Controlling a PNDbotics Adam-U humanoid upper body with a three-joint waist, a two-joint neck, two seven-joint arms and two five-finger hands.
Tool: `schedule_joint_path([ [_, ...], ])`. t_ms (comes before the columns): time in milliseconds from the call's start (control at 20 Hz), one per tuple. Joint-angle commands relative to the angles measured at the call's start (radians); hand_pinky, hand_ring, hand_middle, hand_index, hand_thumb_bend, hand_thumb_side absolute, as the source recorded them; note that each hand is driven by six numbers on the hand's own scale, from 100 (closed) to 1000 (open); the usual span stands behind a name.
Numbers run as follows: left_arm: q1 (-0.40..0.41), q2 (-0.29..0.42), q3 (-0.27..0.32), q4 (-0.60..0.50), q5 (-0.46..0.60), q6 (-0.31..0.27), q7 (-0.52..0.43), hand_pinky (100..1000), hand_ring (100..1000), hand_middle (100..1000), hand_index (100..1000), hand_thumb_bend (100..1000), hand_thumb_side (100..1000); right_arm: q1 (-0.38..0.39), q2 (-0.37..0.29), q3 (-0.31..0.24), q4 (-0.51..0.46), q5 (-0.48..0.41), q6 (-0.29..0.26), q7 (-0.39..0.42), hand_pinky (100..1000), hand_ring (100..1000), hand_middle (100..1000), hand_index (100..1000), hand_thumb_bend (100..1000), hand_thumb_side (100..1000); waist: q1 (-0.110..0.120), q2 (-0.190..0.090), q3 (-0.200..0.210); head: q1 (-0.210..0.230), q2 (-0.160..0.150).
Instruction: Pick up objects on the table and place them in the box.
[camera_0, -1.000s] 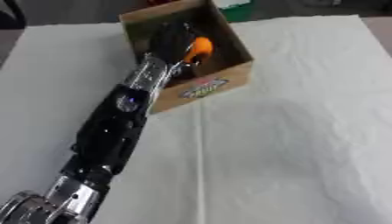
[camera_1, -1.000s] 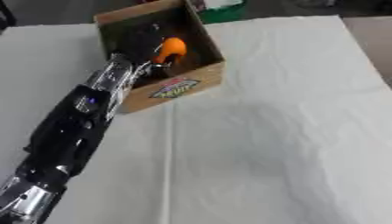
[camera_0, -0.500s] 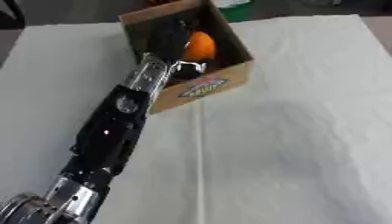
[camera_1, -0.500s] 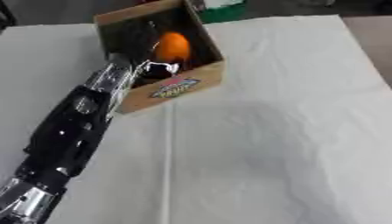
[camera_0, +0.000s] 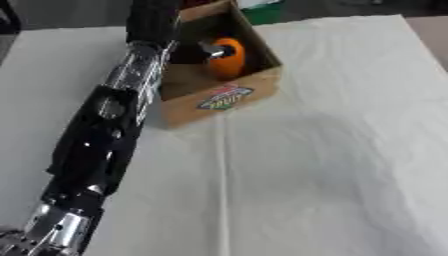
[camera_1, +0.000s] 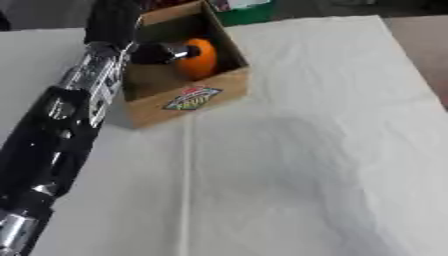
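At the far left of the white-clothed table (camera_0: 332, 150), the left hand (camera_1: 114, 22) reaches over the cardboard box (camera_0: 219, 97). Its fingers (camera_1: 166, 51) touch an orange fruit (camera_1: 197, 58) inside; cannot tell whether clamped. Right hand unseen.

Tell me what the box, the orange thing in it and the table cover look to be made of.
Box: likely cardboard, matte brown walls with a printed label on the front. Orange thing: smooth, slightly glossy skin, perhaps a fruit or a plastic one; the look leaves it open. Table cover: seems white cloth, matte, with soft creases and a fold line.
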Motion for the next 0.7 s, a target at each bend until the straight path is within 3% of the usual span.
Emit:
schedule_joint_path([
  [50,-0.011,0.048,0.004,-0.111,0.1,0.007,0.048,562,763,843,953,722,1000,-0.002,-0.021,-0.013,-0.014,0.003,-0.002,-0.005,807,815,710,822,100,1000,-0.006,-0.029,0.003,-0.009,0.01],
  [100,-0.006,0.06,0.004,-0.151,0.134,0.01,0.066,562,758,835,947,549,1000,0.0,-0.022,-0.015,-0.014,0.004,-0.002,-0.007,807,814,710,822,100,1000,-0.006,-0.03,0.006,-0.013,0.014],
  [150,0.001,0.07,0.003,-0.189,0.172,0.015,0.084,562,758,835,947,549,1000,0.001,-0.023,-0.016,-0.014,0.005,-0.003,-0.009,807,814,710,822,100,1000,-0.006,-0.031,0.009,-0.015,0.016],
  [200,0.008,0.08,0.003,-0.232,0.217,0.019,0.102,570,746,816,938,275,983,0.001,-0.024,-0.017,-0.014,0.005,-0.003,-0.01,806,814,711,822,100,1000,-0.007,-0.033,0.012,-0.019,0.021],
  [250,0.017,0.09,0.001,-0.276,0.27,0.018,0.116,571,745,813,936,243,974,0.001,-0.026,-0.018,-0.014,0.005,-0.004,-0.012,806,814,711,822,100,1000,-0.008,-0.034,0.014,-0.022,0.024],
  [300,0.03,0.103,-0.002,-0.325,0.341,0.009,0.128,562,718,789,915,100,815,0.002,-0.027,-0.019,-0.014,0.006,-0.005,-0.014,806,813,711,822,100,1000,-0.009,-0.036,0.019,-0.026,0.028],
  [400,0.065,0.134,-0.002,-0.431,0.506,-0.014,0.164,539,680,759,892,100,750,0.005,-0.03,-0.022,-0.014,0.008,-0.005,-0.017,805,813,711,822,100,1000,-0.01,-0.04,0.028,-0.034,0.036],
  [700,0.222,0.131,0.0,-0.695,0.931,-0.032,0.286,528,614,695,850,100,764,0.001,-0.023,-0.024,-0.014,0.009,-0.004,-0.02,805,813,710,822,100,1000,-0.018,-0.045,0.049,-0.049,0.045],
])
